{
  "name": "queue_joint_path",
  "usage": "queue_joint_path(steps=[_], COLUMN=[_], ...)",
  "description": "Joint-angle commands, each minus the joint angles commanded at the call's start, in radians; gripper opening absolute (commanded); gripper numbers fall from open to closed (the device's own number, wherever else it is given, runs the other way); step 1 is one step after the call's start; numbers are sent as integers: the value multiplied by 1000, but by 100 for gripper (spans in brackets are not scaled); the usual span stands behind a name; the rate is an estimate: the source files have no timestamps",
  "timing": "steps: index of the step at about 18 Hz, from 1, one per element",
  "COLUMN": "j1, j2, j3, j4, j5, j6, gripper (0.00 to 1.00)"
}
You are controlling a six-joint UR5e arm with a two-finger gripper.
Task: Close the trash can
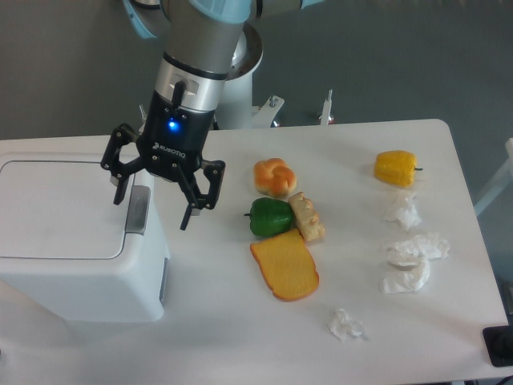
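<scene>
The trash can (76,241) is a large white boxy bin at the left of the table. Its flat lid (60,208) lies down flat on top. A grey latch tab (138,210) sits at the lid's right edge. My gripper (152,210) hangs directly over the latch tab at the bin's right edge, with its fingers spread wide. One fingertip (119,195) is over the lid, the other (186,220) is past the bin's right side. It holds nothing.
Food items lie mid-table: a bread roll (274,176), a green pepper (269,216), a ginger root and a bread slice (285,269). A yellow pepper (396,168) and several crumpled tissues (413,261) lie at the right. A black object (501,346) is at the corner.
</scene>
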Motion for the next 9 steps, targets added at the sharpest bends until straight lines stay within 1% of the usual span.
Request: queue_joint_path(steps=[3,6,8,9], j1=[29,61,110,121], j2=[2,5,11,11], j3=[2,5,2,0], j4=[-3,-3,-8,-8], j5=[55,63,62,61], j6=[53,95,135,141], gripper=[100,100,100,100])
